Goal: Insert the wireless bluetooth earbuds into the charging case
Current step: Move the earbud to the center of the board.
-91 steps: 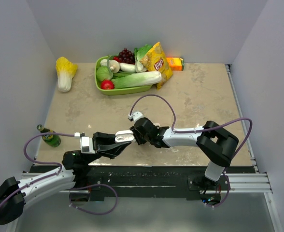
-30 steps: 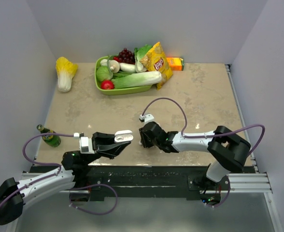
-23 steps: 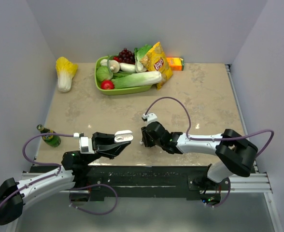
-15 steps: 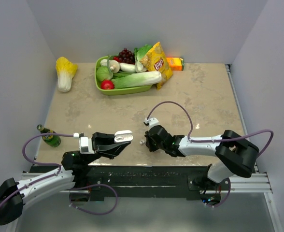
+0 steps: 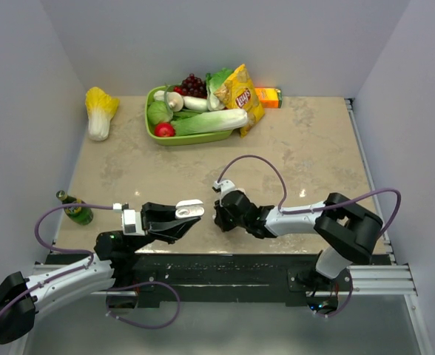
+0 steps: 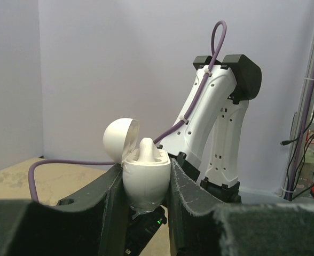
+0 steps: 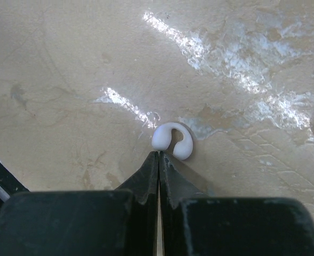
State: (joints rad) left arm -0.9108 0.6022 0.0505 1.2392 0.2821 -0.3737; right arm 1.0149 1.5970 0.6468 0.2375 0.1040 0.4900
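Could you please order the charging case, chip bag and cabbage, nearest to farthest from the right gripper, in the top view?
From the right gripper:
1. charging case, just left of it.
2. chip bag, at the back.
3. cabbage, back-left corner.

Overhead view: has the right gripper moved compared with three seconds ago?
Yes. The right gripper has shifted right and toward the table's near edge, farther from the green tray, leaving a gap to the charging case.

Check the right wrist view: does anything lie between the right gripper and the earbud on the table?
Nothing visible does. The earbud lies bare on the table, just past the tips of the right gripper, whose jaws are shut and empty.
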